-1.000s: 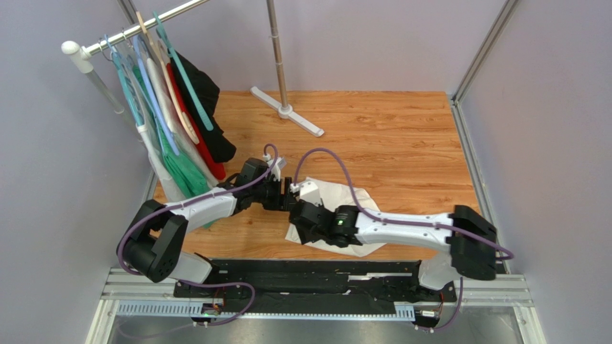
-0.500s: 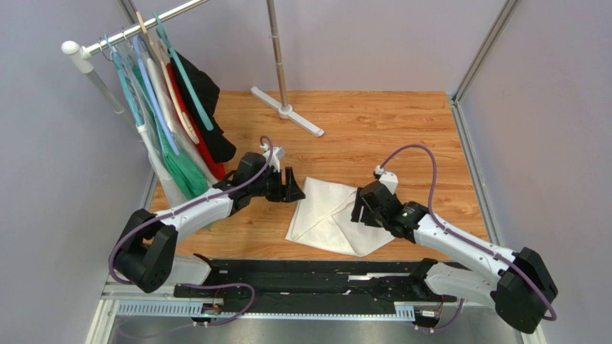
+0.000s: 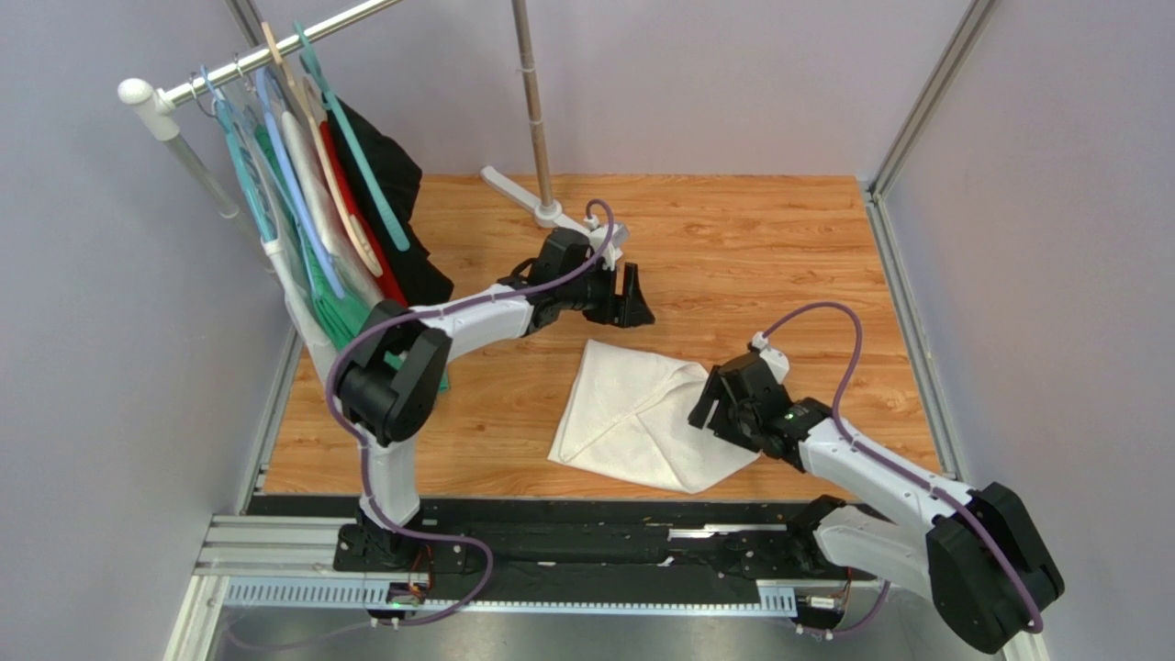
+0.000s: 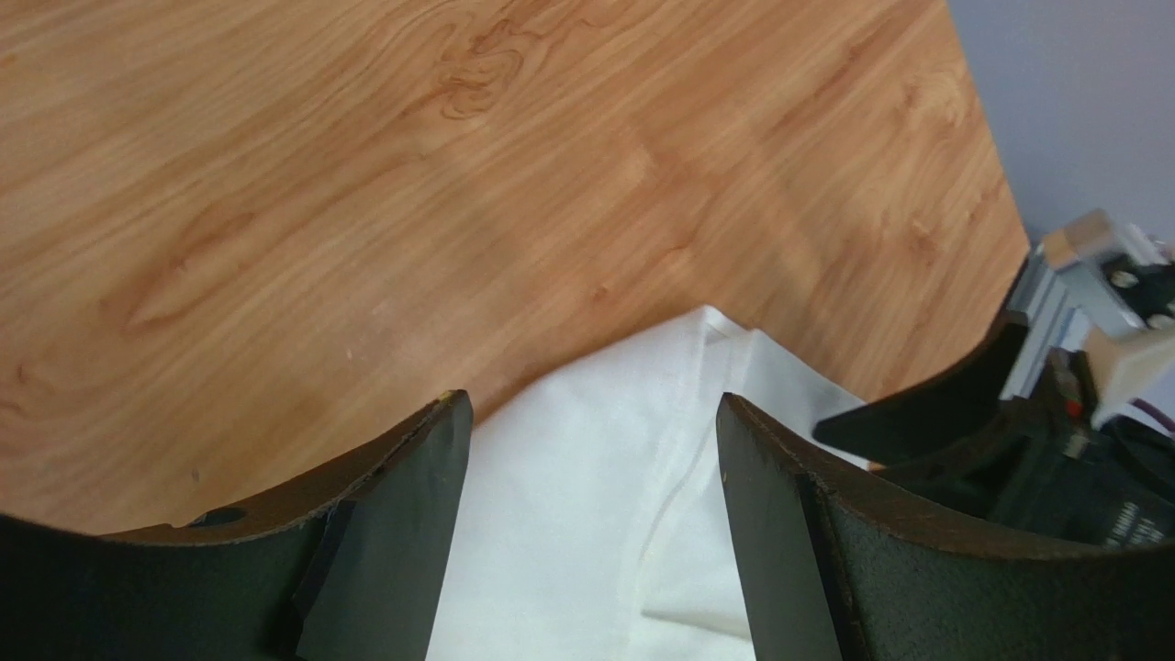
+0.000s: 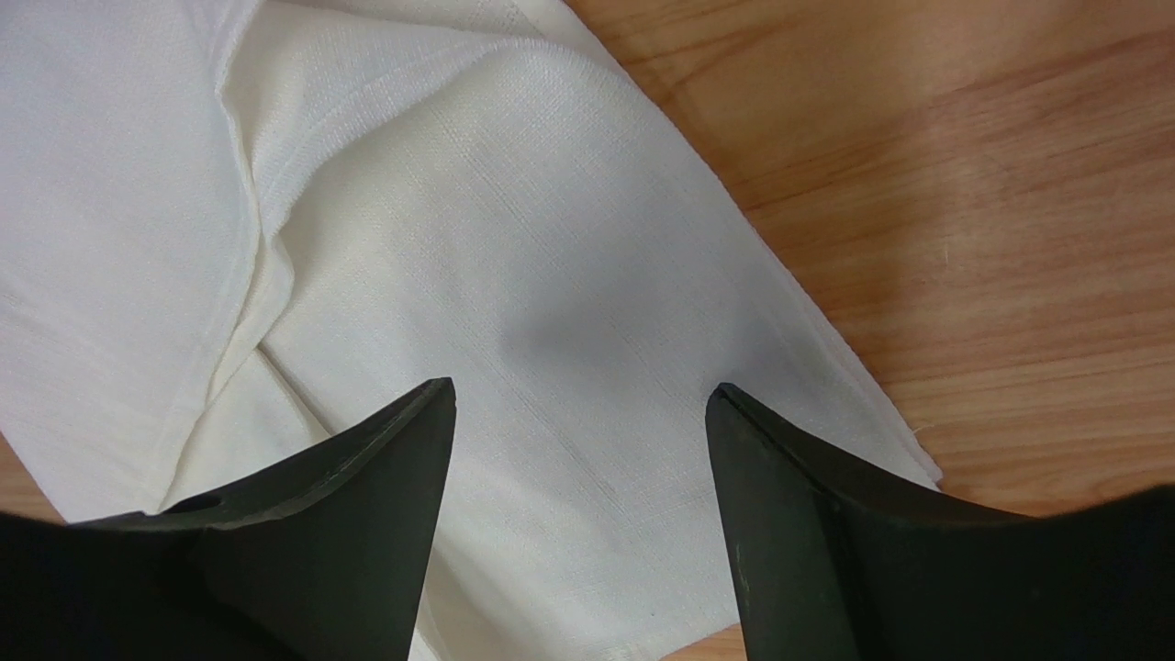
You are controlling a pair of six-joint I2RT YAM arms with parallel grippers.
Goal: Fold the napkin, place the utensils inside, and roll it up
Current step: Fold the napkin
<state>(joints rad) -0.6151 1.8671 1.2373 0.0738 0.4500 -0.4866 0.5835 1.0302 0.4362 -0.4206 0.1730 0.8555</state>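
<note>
- White, soft, slightly wrinkled cloth, the napkin (image 3: 628, 420), is seen lying folded on the light-brown wooden tabletop (image 3: 786, 262). It sits at the middle of the top view, well apart from both arm bases.
- Half a second ago the black two-finger left gripper (image 3: 637, 296) was at the napkin's 10 o'clock corner. It has since been carried to 12 o'clock of the cloth, over bare wood. Its jaws are spread and nothing is held.
- The black two-finger right gripper (image 3: 706, 400) has been shifted only a little and is poised at the cloth's 3 o'clock edge. In its wrist view the jaws are parted, with cloth below them but not pinched.
- The cloth's outline is unchanged from half a second ago, so the fold is judged to be laid down and let go. Loading the utensils would follow, yet no utensil can be made out in any view.
- The four-sided outline is only slightly elongated, and its long axis is taken to run from 10 o'clock to 4 o'clock.
- A folded flap's edge is seen crossing the cloth from about 1 o'clock toward 7 o'clock.
- The corner nearest the left gripper points toward 11 o'clock.
</note>
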